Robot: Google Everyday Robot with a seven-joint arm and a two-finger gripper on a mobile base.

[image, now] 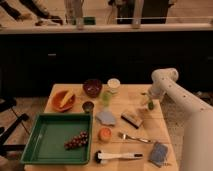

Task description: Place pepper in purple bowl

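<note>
table [161, 120]: one purple bowl [92, 87], jaws by one pepper [150, 104].

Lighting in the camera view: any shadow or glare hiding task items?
Camera view: table warmly lit, no strong glare; cabinets behind fall dark. Inside of the purple bowl reads near black. The tool hangs near the table's right side, the green pepper showing at it, dimly lit.

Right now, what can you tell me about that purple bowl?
The purple bowl is round, deep, dark maroon, dark inside, contents indiscernible. It stands upright near the far edge of the wooden table, between the orange bowl and a pale green cup. The gripper hangs well to its right, not touching.
</note>
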